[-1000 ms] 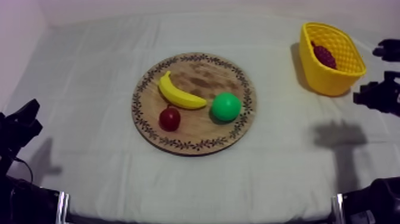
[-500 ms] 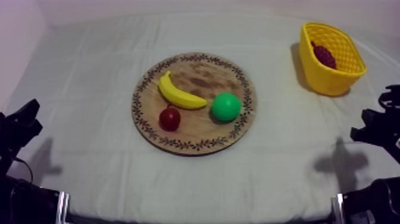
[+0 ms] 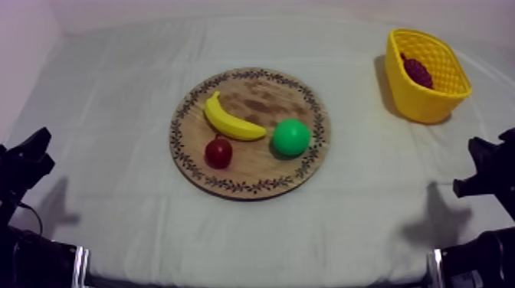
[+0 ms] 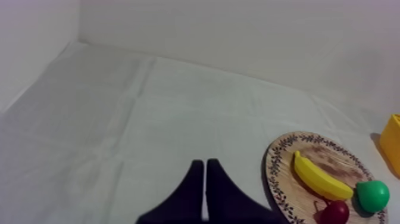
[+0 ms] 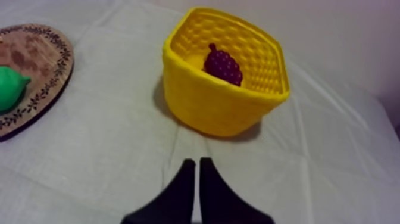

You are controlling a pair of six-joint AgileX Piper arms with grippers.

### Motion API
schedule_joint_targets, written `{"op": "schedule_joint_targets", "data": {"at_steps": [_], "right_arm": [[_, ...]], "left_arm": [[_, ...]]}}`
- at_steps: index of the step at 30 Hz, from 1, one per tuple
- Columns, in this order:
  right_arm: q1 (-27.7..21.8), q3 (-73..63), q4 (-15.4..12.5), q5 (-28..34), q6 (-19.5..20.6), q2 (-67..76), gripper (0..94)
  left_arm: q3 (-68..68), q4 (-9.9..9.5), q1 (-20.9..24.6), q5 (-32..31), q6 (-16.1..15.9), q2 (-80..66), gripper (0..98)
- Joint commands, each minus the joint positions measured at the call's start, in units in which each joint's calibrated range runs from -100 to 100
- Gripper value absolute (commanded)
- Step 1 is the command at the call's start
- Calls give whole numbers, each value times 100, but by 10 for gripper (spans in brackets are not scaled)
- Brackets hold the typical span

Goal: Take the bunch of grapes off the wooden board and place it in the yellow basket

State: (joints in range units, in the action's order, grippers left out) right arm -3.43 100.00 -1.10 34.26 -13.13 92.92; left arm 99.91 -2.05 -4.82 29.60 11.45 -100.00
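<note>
Tablecloth (image 3: 107, 99) under board (image 3: 264, 99), banana (image 3: 230, 122), pear (image 3: 291, 138)

No text, labels, brands or numbers can be read anywhere in my views.

The only marking I see is the dark leafy pattern round the rim of the round wooden board (image 3: 264, 99), which is ornament and not lettering. The yellow basket (image 3: 418, 103) has plain lattice walls with no print.
</note>
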Motion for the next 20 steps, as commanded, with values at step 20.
{"op": "schedule_joint_targets", "data": {"at_steps": [20], "right_arm": [[-55, 0, 10, 171, 106, 284, 3]], "left_arm": [[-2, -2, 0, -2, 0, 0, 1]]}}
